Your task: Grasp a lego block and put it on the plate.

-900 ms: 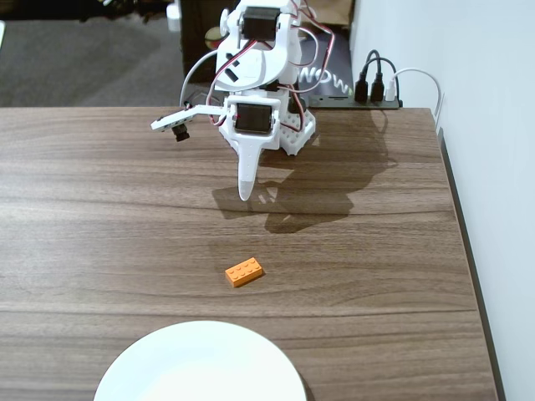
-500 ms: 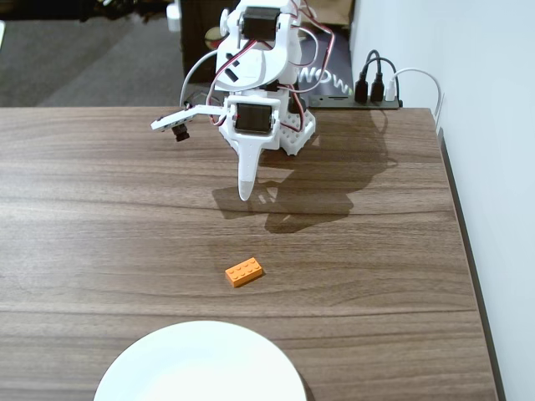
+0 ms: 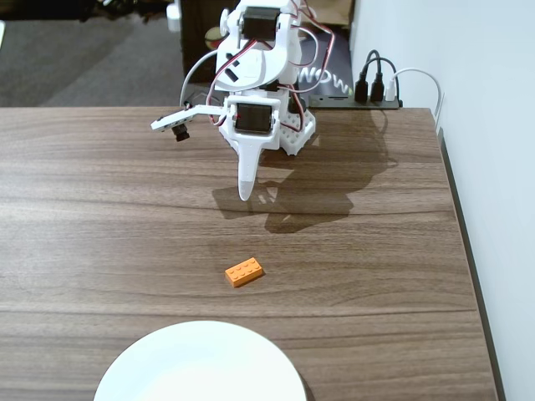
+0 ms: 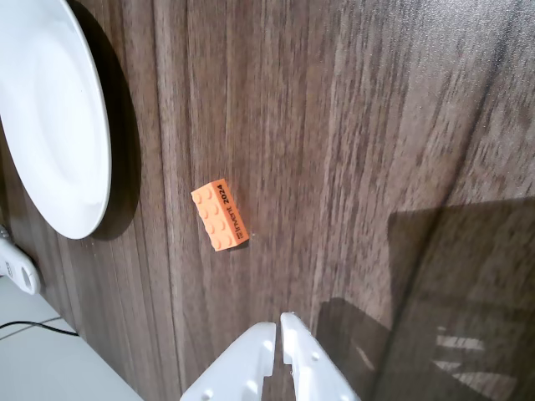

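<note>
The orange lego block [image 3: 244, 272] lies flat on the wooden table, a little beyond the white plate [image 3: 201, 364] at the front edge. In the wrist view the block [image 4: 220, 215] lies right of the plate [image 4: 52, 117], with printed text on its side. My white gripper [image 3: 245, 192] hangs above the table well behind the block, pointing down. In the wrist view the gripper [image 4: 278, 326] enters from the bottom, its two fingertips closed together with nothing between them, and the block lies ahead of it and to the left.
The arm's base [image 3: 292, 134] stands at the table's back edge. A black power strip [image 3: 368, 98] with plugs sits behind it. The table's right edge [image 3: 464, 251] runs beside a white wall. A white object [image 4: 17, 267] lies at the wrist view's left edge.
</note>
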